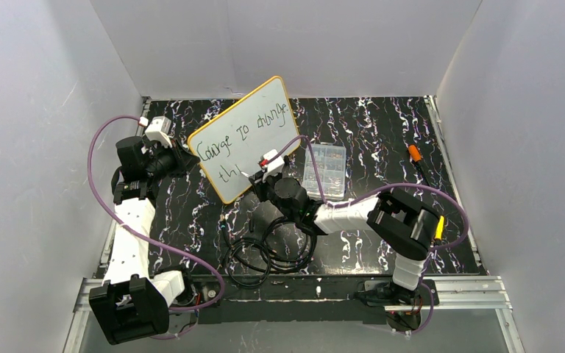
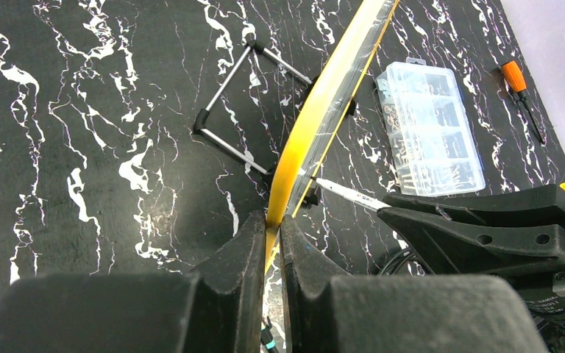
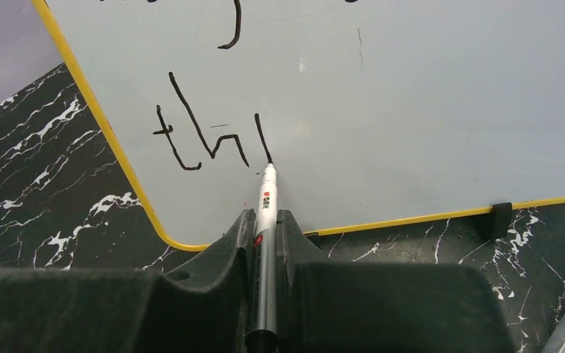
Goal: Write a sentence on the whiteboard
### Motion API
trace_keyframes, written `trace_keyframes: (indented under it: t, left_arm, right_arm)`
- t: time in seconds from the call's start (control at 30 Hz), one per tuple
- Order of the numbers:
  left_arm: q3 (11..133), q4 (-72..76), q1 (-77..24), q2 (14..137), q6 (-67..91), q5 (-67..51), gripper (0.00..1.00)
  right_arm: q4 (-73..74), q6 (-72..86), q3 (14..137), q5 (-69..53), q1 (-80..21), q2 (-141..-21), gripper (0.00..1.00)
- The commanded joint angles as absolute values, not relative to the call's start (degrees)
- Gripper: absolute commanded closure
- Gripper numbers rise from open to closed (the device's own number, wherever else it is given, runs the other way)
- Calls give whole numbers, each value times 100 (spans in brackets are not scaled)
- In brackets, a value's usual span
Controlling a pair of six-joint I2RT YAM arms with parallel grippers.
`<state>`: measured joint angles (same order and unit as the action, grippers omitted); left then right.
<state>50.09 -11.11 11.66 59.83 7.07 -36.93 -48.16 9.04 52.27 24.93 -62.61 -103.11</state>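
Note:
The whiteboard with its yellow rim stands tilted at the back of the table. Its sentence reads "Courage to change" on the top line, with "thi" started below. My left gripper is shut on the board's yellow edge at its left side, and it shows from above as the left gripper. My right gripper is shut on a silver marker. The marker's tip touches the board at the foot of the "i" stroke. In the left wrist view the marker meets the board's face.
A clear compartmented parts box lies right of the board. An orange-handled screwdriver lies at the far right. Coiled black cables sit near the front edge. The board's wire stand props it from behind. White walls enclose the table.

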Motion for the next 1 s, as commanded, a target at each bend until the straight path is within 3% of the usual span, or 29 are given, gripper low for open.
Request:
trace_keyframes:
  t: [0.0, 0.23, 0.97]
  left_arm:
    - [5069, -1126, 1147, 5950, 721, -3834, 100]
    - [5071, -1116, 1150, 5950, 737, -3847, 100]
    - [5080, -1116, 1148, 5959, 742, -3866, 100]
  right_arm:
    - [-5055, 929, 5153, 2585, -6231, -9958, 99]
    - [-5240, 816, 5254, 2632, -6275, -9690, 99]
    - [-5431, 688, 5822, 2610, -6275, -10357, 99]
